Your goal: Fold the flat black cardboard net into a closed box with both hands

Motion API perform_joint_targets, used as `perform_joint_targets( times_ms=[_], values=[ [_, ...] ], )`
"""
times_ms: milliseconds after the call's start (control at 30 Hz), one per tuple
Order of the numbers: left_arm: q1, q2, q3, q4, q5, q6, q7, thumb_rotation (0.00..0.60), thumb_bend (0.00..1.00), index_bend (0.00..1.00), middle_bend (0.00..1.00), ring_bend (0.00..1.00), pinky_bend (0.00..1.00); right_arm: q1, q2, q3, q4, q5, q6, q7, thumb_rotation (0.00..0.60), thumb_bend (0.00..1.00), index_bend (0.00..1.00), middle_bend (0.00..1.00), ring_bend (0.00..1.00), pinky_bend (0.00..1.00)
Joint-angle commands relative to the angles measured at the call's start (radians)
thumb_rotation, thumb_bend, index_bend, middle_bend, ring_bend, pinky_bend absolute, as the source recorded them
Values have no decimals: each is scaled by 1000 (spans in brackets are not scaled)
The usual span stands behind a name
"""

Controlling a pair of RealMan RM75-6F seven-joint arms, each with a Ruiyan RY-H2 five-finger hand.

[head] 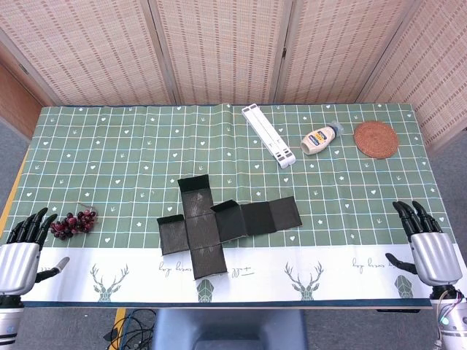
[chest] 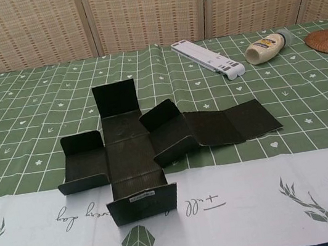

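Green tablecloth, black cardboard net untouched, left hand, right hand, fingers spread, empty.

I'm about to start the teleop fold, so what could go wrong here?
The black cardboard net lies loose on the tablecloth, so a one-sided push may slide it. Its flaps already stand partly up and may spring back. The left hand sits beside the grapes and could knock them.
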Motion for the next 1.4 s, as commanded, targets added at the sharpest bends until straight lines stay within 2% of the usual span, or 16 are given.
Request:
perform_joint_targets(
  times_ms=[33,267,367,433,600,667,767,933,1067,1200,1400],
  values=[
    [0,0,1,-1,2,1,0,600,166,114,67,94,144,-2,-1,-1,0,-2,4,2,600,100,0,97,65,178],
    [2,3,3,-2,11,11,-4,600,166,115,67,94,144,0,2,-5,-8,-17,8,0,600,100,0,97,90,178],
    [2,3,2,0,15,13,-7,600,165,116,67,94,144,10,9,-1,-22,-24,0,-8,600,100,0,97,164,216],
    [0,4,1,1,16,14,-11,600,165,119,67,94,144,28,19,5,-41,-33,-16,-22,600,99,0,98,272,333],
    [-6,3,-2,7,26,16,-18,600,166,124,67,94,144,108,62,24,-134,-35,-129,-79,600,99,0,100,591,769],
    [-8,3,-3,9,32,17,-20,600,166,124,67,93,144,156,74,36,-174,-22,-203,-101,600,99,0,100,647,848],
    [-9,6,-2,10,38,19,-23,600,166,125,67,94,144,230,80,55,-218,14,-318,-128,600,100,0,100,691,913],
    [-6,9,0,11,42,26,-25,600,166,140,67,93,144,357,61,87,-270,120,-511,-196,600,100,0,100,719,940],
    [-4,8,2,13,43,28,-27,600,166,145,67,92,144,445,16,115,-272,241,-619,-260,600,99,0,98,722,943],
    [-4,8,4,16,43,26,-27,600,165,145,67,92,144,534,-32,135,-251,388,-705,-319,600,100,0,61,722,943],
    [-6,10,5,17,44,24,-26,600,165,145,67,92,144,655,-113,134,-186,564,-765,-397,600,100,0,7,722,943]
  ],
)
